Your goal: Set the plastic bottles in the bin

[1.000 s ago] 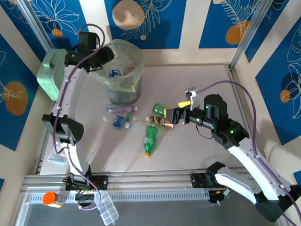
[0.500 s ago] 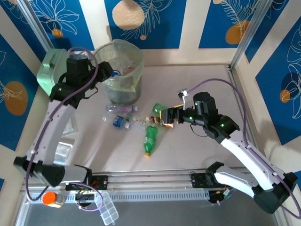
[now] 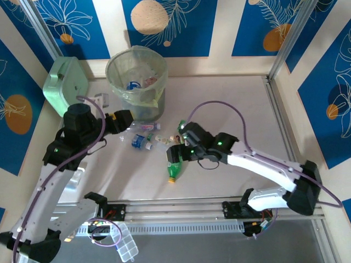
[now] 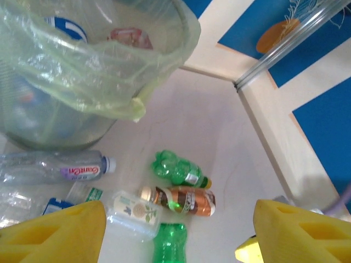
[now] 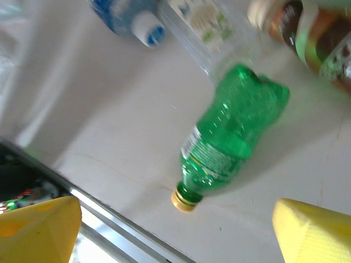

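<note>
My left jaws and right jaws were spread and empty; the right hung over the green bottle [image 5: 230, 137] on the desk [image 3: 236, 109], near-right of the bin [image 3: 143, 109]. I judged it light, crushable and slick, best pinched across its labelled middle.

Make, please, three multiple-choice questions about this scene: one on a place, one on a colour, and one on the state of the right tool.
1. The green bottle under the right tool lies:
A) on the table
B) in the bin
C) in the left tool

2. Its cap is:
A) blue
B) red
C) yellow

3. The right tool is:
A) shut on a bottle
B) open and empty
C) shut on nothing

Answers:
1 A, the bottle lies flat on the pale table surface.
2 C, the right wrist view shows a yellow cap.
3 B, its yellow fingers stand wide apart and grip nothing.
</note>
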{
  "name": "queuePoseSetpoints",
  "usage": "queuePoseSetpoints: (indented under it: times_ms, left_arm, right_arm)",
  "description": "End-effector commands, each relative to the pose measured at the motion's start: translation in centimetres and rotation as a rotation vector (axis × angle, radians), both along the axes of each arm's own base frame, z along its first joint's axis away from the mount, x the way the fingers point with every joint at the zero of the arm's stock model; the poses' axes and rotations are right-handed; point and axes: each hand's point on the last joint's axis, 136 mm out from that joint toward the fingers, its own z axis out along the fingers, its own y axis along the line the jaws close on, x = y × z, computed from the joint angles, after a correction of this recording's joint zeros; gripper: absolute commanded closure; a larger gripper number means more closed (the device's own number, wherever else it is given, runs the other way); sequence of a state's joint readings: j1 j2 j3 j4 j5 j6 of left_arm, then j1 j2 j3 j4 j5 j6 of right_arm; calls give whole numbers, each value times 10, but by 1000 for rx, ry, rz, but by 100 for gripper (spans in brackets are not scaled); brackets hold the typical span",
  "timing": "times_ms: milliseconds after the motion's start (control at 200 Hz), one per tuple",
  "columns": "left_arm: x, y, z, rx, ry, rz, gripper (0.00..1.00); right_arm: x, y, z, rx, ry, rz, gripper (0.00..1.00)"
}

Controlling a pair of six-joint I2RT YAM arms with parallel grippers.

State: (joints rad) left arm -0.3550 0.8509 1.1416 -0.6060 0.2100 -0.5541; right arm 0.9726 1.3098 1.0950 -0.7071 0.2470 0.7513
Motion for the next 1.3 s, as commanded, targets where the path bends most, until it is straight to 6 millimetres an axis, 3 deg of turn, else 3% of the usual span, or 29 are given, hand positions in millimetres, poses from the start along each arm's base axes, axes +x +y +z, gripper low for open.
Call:
queuePoseSetpoints:
  times_ms: [0, 120, 400, 560, 765, 860, 1015, 1145, 1295]
  left_arm:
    - [-21, 4, -13, 53, 6, -40, 28]
    - [-30, 13, -20, 67, 4, -16, 26]
    - [-46, 18, -25, 75, 13, -21, 25]
    - [-53, 24, -26, 88, 7, -9, 25]
    - [-52, 25, -34, 108, 13, -5, 25]
    - [-51, 23, -35, 108, 12, -16, 25]
    - [-48, 21, -38, 106, 22, -23, 25]
    - [-46, 17, -43, 94, 37, -33, 24]
    - [-46, 10, -45, 61, 44, -59, 11]
  right_arm:
    - [4, -29, -30, -211, 101, -229, 10]
    - [11, -18, -53, -300, 169, -251, 11]
    - [40, 14, -91, -326, 236, -230, 9]
    - [49, 11, -113, -359, 275, -262, 11]
    - [55, 13, -130, -286, 324, -246, 23]
    - [53, 18, -130, -254, 319, -207, 26]
    - [48, 19, -123, -210, 305, -186, 42]
    - [44, 14, -110, -184, 288, -185, 43]
    - [41, 5, -81, -127, 234, -182, 44]
